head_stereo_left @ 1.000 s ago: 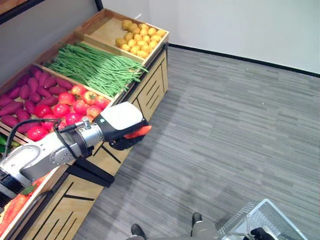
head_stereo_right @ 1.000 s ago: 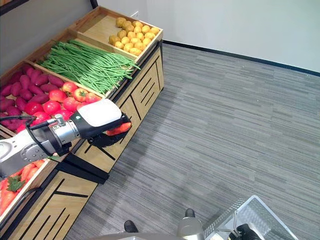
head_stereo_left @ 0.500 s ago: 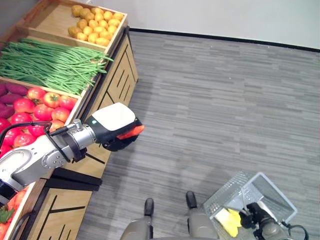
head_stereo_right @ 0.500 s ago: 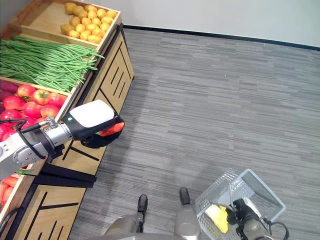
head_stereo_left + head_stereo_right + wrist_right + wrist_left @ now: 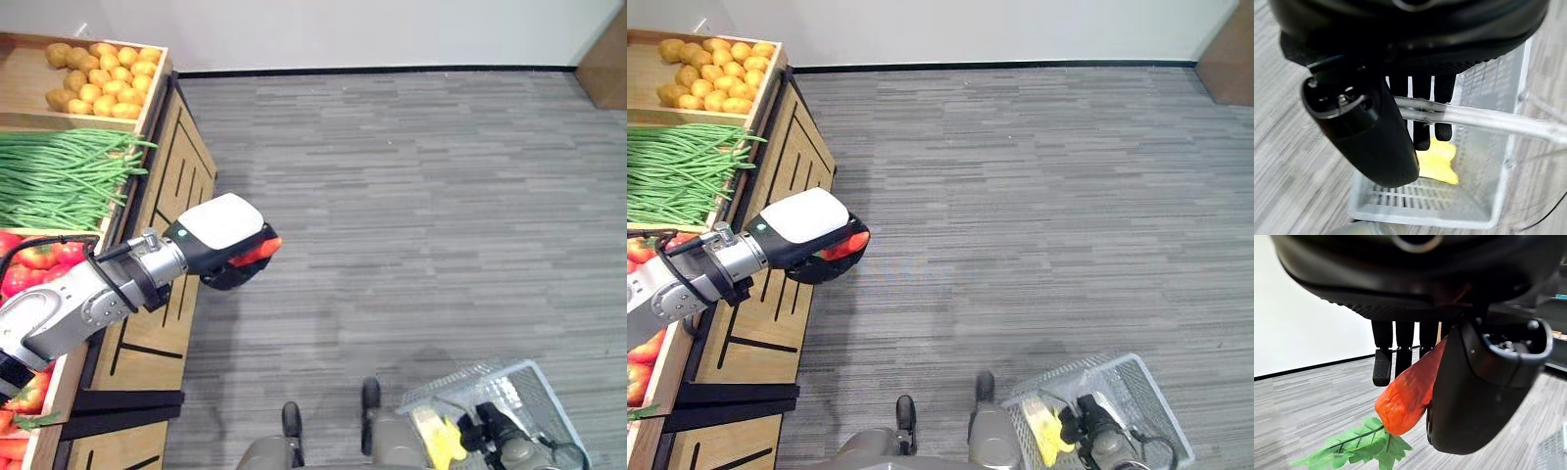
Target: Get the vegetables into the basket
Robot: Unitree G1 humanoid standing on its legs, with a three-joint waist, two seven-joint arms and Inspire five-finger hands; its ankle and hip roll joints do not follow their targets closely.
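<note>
My view swings right: the produce stand (image 5: 147,196) slides left and the wire basket (image 5: 1136,392) comes further into sight.

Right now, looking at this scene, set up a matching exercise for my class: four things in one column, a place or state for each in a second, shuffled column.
Things:
1. carrot
2. basket
3. green beans
4. yellow item

Places or states:
A. lying inside the basket
B. held by its handle in the right hand
C. piled in a wooden crate
D. gripped in the left hand

Pairs: 1-D, 2-B, 3-C, 4-A
</note>
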